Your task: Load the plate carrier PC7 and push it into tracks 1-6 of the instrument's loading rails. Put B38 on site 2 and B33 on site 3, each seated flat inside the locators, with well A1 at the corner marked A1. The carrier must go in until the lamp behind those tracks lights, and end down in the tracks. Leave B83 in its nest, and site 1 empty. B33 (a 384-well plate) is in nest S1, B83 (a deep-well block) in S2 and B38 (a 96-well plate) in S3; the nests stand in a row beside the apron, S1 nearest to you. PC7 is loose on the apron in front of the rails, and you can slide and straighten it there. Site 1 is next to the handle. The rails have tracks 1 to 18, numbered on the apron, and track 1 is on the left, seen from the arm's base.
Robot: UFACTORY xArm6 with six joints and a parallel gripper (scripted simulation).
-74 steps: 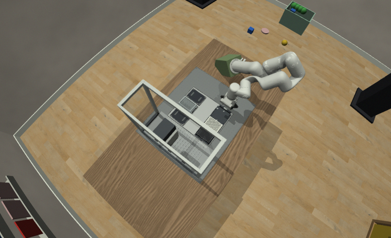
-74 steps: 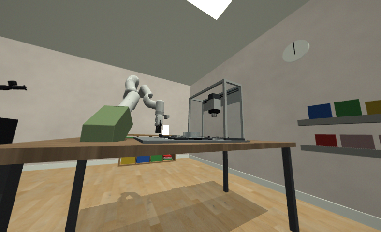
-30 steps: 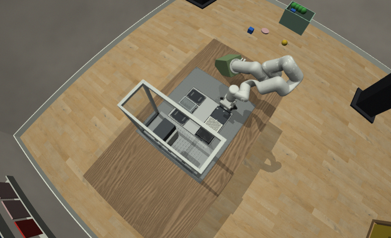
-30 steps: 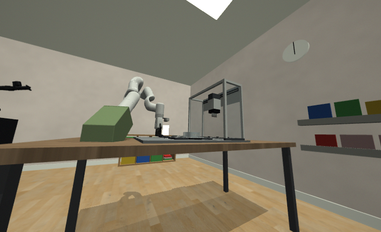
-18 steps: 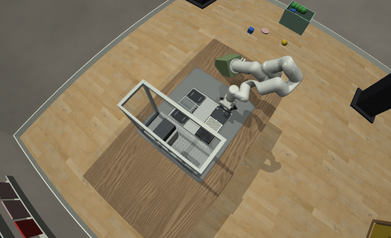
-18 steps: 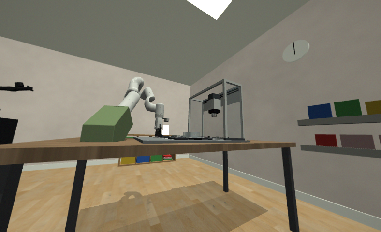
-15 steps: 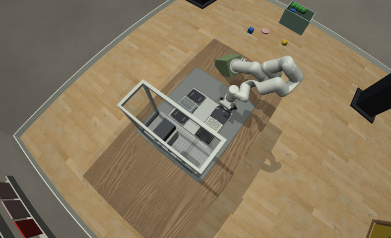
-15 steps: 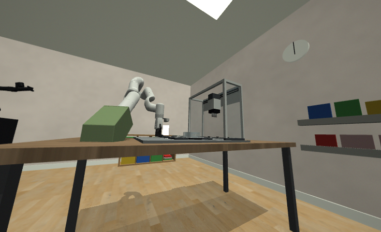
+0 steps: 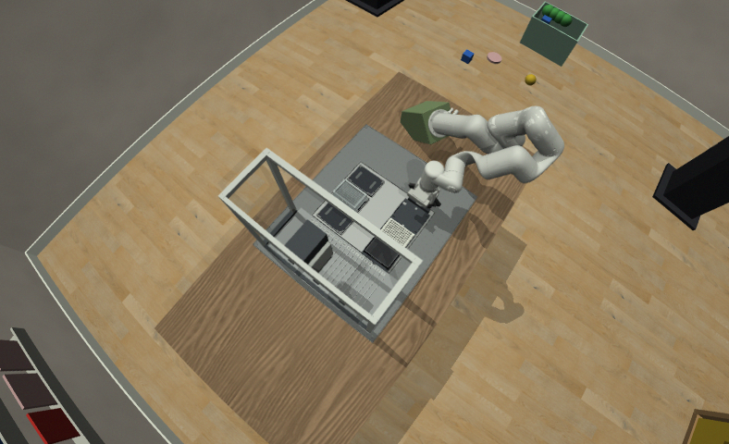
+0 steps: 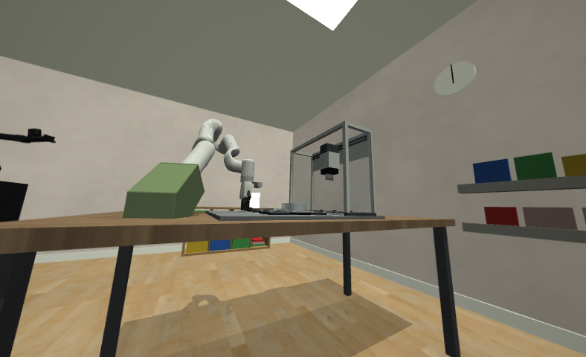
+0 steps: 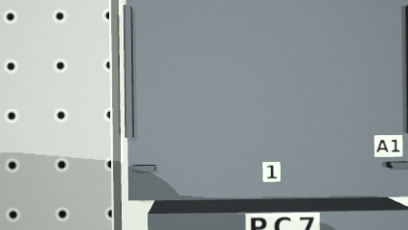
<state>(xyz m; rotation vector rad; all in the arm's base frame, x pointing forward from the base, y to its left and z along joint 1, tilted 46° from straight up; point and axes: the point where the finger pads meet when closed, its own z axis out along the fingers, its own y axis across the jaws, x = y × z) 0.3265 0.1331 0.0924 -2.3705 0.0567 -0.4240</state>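
The plate carrier PC7 (image 9: 413, 216) (image 11: 268, 96) lies on the apron in front of the rails. Its site 1 is bare grey, with the marks 1 and A1 in the wrist view. A white dotted plate, B38 (image 9: 398, 232), sits on site 2, and a dark plate, B33 (image 9: 382, 252), sits on site 3 under the frame's front bar. The pale block B83 (image 9: 352, 193) stands in the middle nest; the nests on either side look dark and empty. My gripper (image 9: 426, 199) (image 10: 244, 205) is open, low over the carrier's handle end. Its fingers do not show in the wrist view.
The instrument's white frame (image 9: 324, 187) stands over the ribbed rails (image 9: 352, 272), with a dark head block (image 9: 305, 241) inside. The pale dotted apron (image 11: 34, 86) lies left of the carrier. The green base box (image 9: 420, 122) sits at the table's far end.
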